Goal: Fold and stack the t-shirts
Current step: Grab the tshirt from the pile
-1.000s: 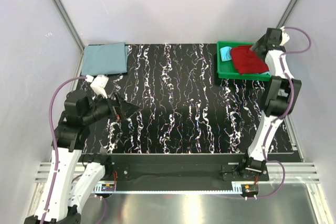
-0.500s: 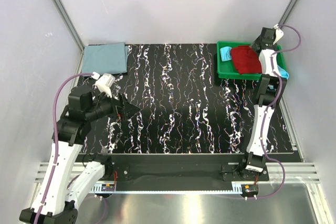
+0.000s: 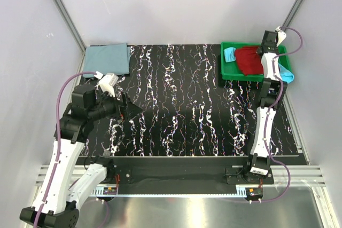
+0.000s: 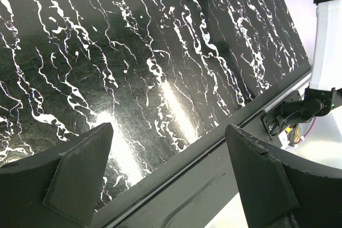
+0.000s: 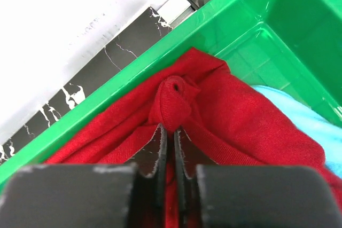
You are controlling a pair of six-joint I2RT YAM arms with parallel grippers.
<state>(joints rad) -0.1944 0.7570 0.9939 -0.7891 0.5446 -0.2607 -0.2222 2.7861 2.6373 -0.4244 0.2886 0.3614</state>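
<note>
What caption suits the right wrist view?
Right tool pinches a fold of the red t-shirt inside the green tray.

We read no text, label, brand or number in any view. Small coloured marks by the arm bases, past the near edge of the table, are too tiny for us to make out.

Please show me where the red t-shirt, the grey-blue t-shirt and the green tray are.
red t-shirt (image 3: 247, 61), top view, middle of the cloth.
grey-blue t-shirt (image 3: 107, 60), top view, centre of the folded cloth.
green tray (image 3: 224, 72), top view, its near left corner.
</note>
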